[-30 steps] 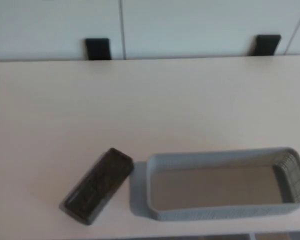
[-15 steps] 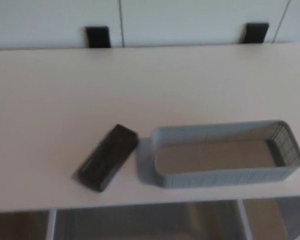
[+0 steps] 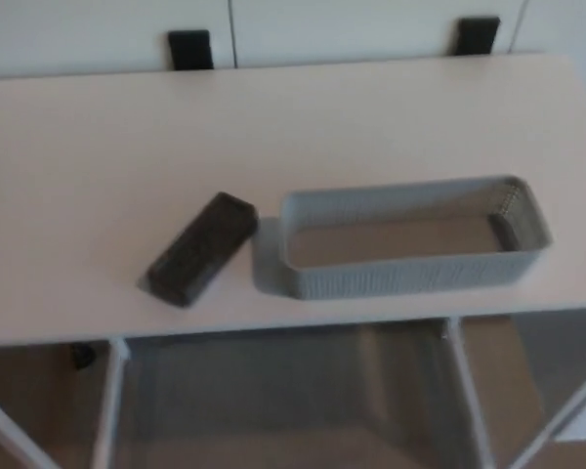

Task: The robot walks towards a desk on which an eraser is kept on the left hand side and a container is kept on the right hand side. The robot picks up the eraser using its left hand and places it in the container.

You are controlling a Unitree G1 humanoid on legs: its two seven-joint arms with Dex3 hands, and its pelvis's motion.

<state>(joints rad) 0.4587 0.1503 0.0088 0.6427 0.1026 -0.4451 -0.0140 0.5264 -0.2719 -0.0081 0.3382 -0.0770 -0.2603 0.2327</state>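
A black rectangular eraser lies at an angle on the pale desk, near the desk's front edge and left of centre. Just to its right stands a long grey woven container, with nothing inside it. A small gap separates the eraser's upper end from the container's left wall. Neither of my hands nor any part of my arms shows in the head view.
Two black brackets sit at the desk's back edge against a white panelled wall. Below the front edge I see the desk's white legs and a brownish floor. The desk's right corner lies near the top right.
The whole picture has shifted: the desk and its objects now sit higher in view and the front edge, legs and floor have appeared. Eraser and container keep the same places relative to each other.
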